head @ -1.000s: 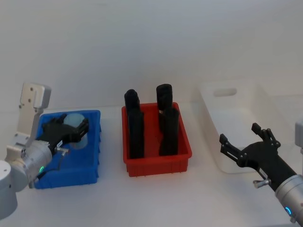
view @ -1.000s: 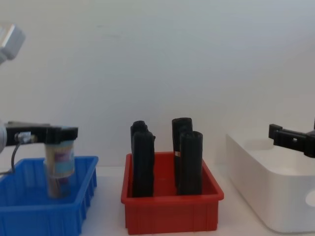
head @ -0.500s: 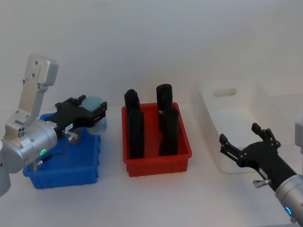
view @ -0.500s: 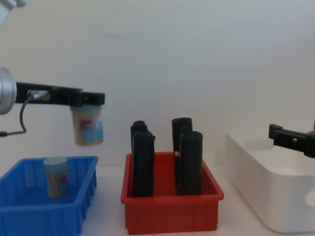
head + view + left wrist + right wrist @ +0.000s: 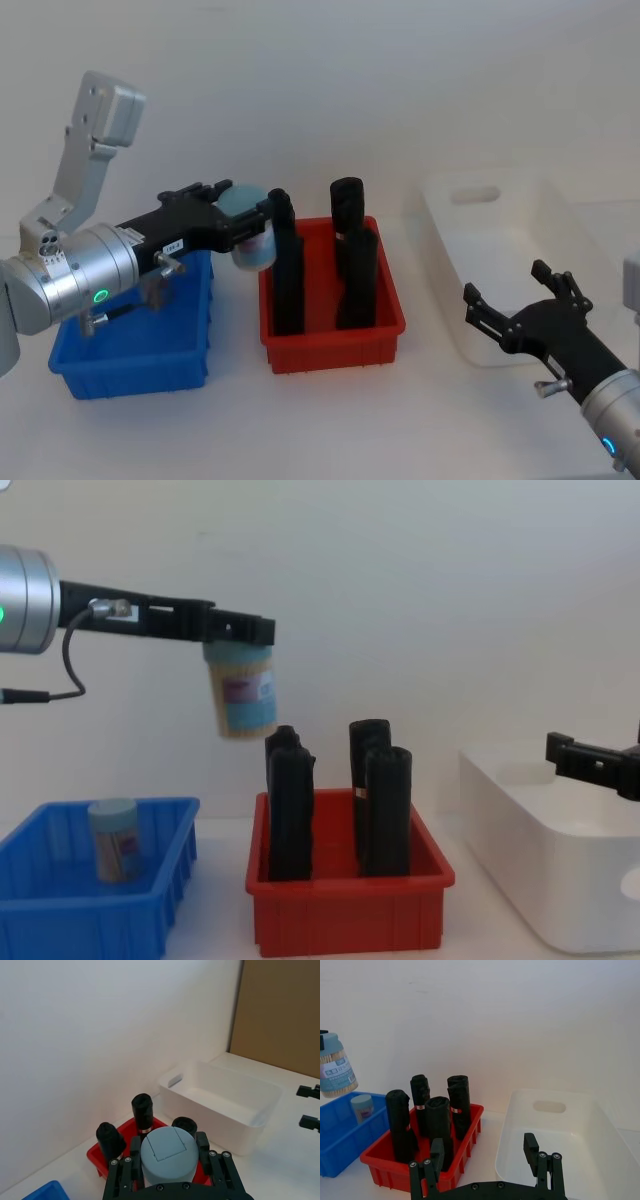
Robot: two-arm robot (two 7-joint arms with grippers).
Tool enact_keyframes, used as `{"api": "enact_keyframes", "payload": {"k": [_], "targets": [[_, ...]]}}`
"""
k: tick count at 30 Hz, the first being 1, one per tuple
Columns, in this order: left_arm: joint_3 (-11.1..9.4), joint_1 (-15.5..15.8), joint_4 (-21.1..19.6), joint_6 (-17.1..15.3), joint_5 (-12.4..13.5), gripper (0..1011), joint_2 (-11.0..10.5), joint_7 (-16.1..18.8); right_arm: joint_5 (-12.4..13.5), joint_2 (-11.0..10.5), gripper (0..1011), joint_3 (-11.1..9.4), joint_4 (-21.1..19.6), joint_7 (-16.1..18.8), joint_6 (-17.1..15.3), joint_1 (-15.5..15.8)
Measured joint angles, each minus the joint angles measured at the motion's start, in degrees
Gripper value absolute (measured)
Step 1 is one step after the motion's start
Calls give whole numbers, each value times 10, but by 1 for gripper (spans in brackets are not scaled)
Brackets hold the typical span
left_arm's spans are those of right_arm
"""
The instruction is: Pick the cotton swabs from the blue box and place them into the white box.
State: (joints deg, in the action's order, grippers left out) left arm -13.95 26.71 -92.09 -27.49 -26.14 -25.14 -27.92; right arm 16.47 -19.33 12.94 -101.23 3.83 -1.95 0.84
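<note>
My left gripper (image 5: pixel 245 215) is shut on a cotton swab jar (image 5: pixel 252 236) with a pale blue-green lid. It holds the jar in the air above the left side of the red bin. From the chest, the held jar (image 5: pixel 243 695) hangs upright, its bottom about level with the tops of the black objects. Another swab jar (image 5: pixel 112 838) stands inside the blue box (image 5: pixel 90 920) at the left. The white box (image 5: pixel 440 225) sits at the right. Just in front of it my right gripper (image 5: pixel 512 288) hovers open, with nothing in it.
A red bin (image 5: pixel 335 350) stands between the blue and white boxes, holding several tall black objects (image 5: pixel 290 270). A bare white wall rises close behind the table. Open tabletop lies in front of all the bins.
The left gripper lifted a swab jar out of the blue box and carried it up and right to above the red bin's left side. The right arm has not moved.
</note>
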Motion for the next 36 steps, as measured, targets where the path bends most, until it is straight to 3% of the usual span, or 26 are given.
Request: {"api": "enact_keyframes", "payload": {"k": [15,28,36], "targets": [[-4,18,-3,-15,-11,669,4,-49,-4,1,1001,2,-1,21,-4,-3],[-5,23,-3,-19,-14,670,5,-62,-28,10,1002,17,-5,94,-25,-23],[-6,24,-3,-20,-15,670,5,-65,-53,29,1002,33,-3,157,-50,-54]]}}
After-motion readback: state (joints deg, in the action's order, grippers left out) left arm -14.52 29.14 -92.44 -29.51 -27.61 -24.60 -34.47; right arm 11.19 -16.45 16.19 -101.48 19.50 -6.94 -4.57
